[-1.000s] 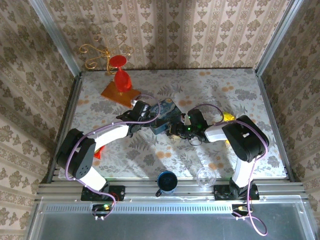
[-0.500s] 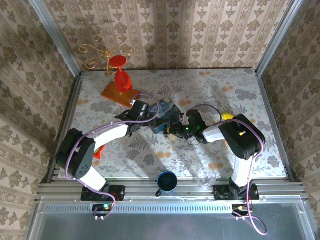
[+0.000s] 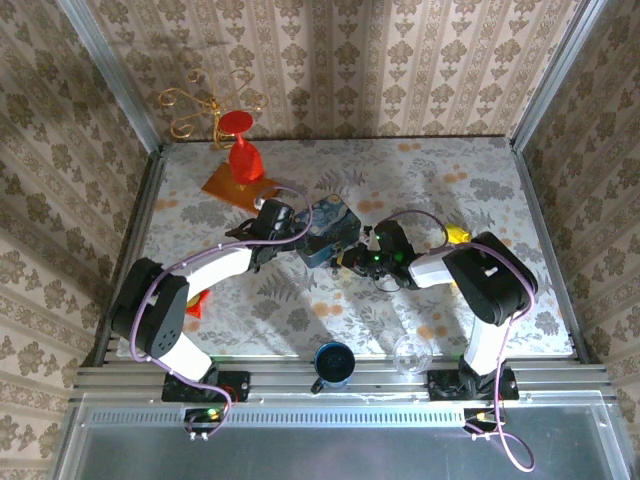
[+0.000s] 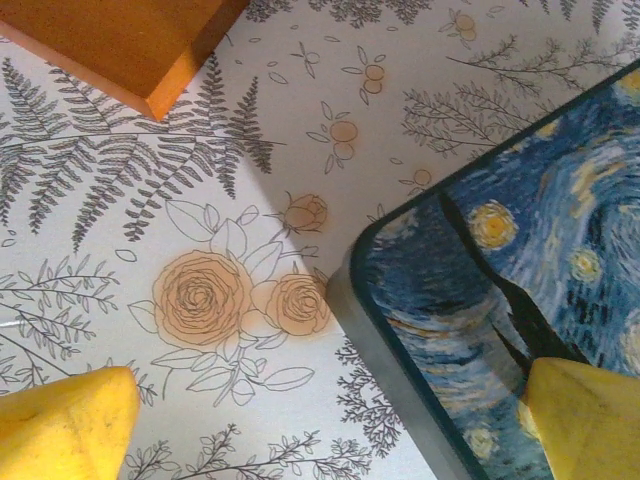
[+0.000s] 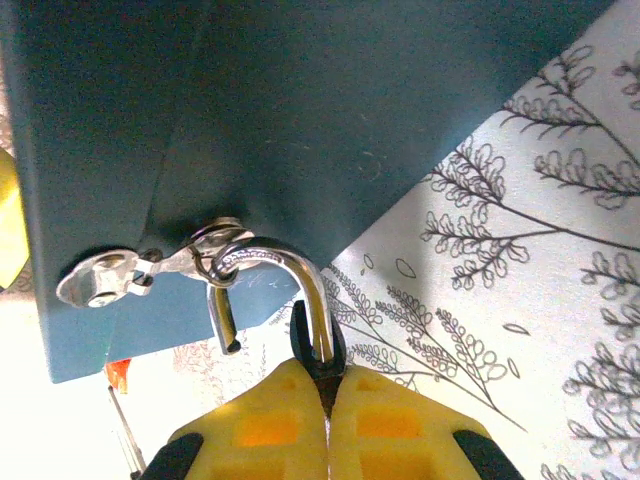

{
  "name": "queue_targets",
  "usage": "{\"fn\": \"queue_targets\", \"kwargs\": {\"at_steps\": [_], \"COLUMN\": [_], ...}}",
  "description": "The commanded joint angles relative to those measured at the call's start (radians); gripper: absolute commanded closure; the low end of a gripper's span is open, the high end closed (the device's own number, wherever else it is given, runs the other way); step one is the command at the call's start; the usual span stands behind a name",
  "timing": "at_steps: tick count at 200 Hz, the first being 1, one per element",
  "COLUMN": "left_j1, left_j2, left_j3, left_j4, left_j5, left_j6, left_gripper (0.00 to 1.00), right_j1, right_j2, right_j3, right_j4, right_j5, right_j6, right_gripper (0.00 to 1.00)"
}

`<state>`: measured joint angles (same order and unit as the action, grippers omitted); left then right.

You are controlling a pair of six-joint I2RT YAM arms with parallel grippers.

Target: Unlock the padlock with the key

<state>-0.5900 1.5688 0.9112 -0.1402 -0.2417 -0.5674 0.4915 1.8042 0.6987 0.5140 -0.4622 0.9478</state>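
Steadying the tiny silvery metal padlock [image 5: 316, 315], hanging by its shackle from the hasp ring [image 5: 215, 245] of the blue swirl-painted tin box [image 5: 300, 110]; probably best done gently, without twisting the hasp. Pinching the padlock tight between the right gripper [image 5: 325, 390] jaws. Straddling the tin's corner with the left gripper [image 4: 330, 415] jaws spread wide.

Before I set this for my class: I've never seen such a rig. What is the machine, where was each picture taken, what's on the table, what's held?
Two robot arms, left and right, are bolted at the near edge of a floral table. One picture looks down from above; two come from wrist cameras. The left end effector, open, straddles a corner of the blue swirl-painted rectangular tin. The right end effector, shut, grips the silvery metal padlock hooked through the tin's clasp. Also: a red glass goblet and a blue mug.
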Motion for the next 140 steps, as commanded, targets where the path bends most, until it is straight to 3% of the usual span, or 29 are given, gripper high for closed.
{"fn": "queue_targets", "kwargs": {"at_steps": [1, 93, 140], "left_j1": [0.03, 0.042, -0.016], "left_j2": [0.002, -0.051, -0.131], "left_j3": [-0.011, -0.001, 0.002], "left_j4": [-0.071, -0.083, -0.075], "left_j5": [-0.035, -0.019, -0.026], "left_j6": [0.028, 0.023, 0.004], "left_gripper": [0.0, 0.0, 0.0], "right_j1": [-0.004, -0.002, -0.001], "right_j2": [-0.046, -0.03, -0.052], "right_j3": [0.006, -0.004, -0.018], "right_j4": [-0.123, -0.079, -0.079], "right_j5": [0.045, 0.051, 0.051], "right_j6": [0.009, 0.121, 0.124], "right_gripper": [1.0, 1.0, 1.0]}}
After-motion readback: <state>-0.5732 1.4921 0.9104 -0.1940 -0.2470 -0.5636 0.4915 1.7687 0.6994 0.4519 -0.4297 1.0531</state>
